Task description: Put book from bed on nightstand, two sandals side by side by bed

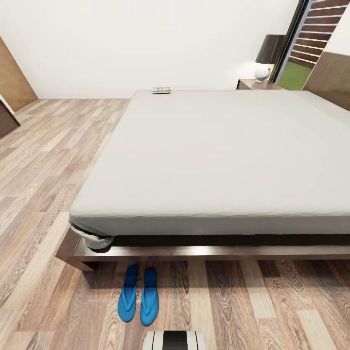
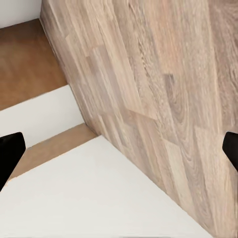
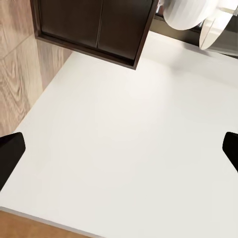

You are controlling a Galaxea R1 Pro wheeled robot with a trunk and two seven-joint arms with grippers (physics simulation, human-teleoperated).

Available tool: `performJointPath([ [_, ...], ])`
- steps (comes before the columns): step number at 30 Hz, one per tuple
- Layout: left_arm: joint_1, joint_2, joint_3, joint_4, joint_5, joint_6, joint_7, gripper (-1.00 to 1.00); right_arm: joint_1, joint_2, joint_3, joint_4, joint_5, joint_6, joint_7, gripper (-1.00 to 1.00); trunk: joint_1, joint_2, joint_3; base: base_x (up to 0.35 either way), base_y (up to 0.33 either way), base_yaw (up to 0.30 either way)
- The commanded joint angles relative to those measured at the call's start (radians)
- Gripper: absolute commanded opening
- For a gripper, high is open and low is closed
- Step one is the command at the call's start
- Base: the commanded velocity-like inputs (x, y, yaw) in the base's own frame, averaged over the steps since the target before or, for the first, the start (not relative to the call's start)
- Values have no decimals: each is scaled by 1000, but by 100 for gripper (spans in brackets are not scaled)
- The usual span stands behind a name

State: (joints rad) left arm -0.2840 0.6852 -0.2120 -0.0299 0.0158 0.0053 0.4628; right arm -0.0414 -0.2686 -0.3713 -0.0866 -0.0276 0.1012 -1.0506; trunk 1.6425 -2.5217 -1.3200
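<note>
The bed, a light grey mattress on a dark wooden frame, takes up most of the head view. A small thin book lies flat at the mattress's far left corner. The two blue sandals rest side by side on the plank floor, just in front of the frame's near edge. A dark nightstand stands at the far right of the bed. My left gripper is open over floor and wall. My right gripper is open too, facing a white surface, with nothing between its fingers.
A lamp with a white base and dark shade sits on the nightstand, next to the tall window. The headboard rises at the right. A dark cabinet hangs in the right wrist view. Wood floor stretches left of the bed.
</note>
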Motion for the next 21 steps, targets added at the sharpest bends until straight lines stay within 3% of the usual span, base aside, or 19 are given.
performJointPath([
  [1, 0, 0, 2, 0, 12, -2, 4, 100, 0, 0, 4, -2, -3, 11, -3, 100, 0, 0, -1, 0, 0, 0],
  [7, 1, 2, 26, -1, 51, -17, -6, 100, 0, -1, 4, -2, -3, 11, -3, 100, 0, 0, -1, 0, 0, 0],
  [15, 1, 12, 33, 1, 62, -80, -76, 100, 0, -1, 3, -2, -3, 11, -3, 100, 0, 0, -1, 0, 0, 0],
  [21, 2, 23, 35, 2, 65, -119, -95, 100, 0, -1, 4, -2, -3, 11, -3, 100, 0, 0, -1, 0, 0, 0],
])
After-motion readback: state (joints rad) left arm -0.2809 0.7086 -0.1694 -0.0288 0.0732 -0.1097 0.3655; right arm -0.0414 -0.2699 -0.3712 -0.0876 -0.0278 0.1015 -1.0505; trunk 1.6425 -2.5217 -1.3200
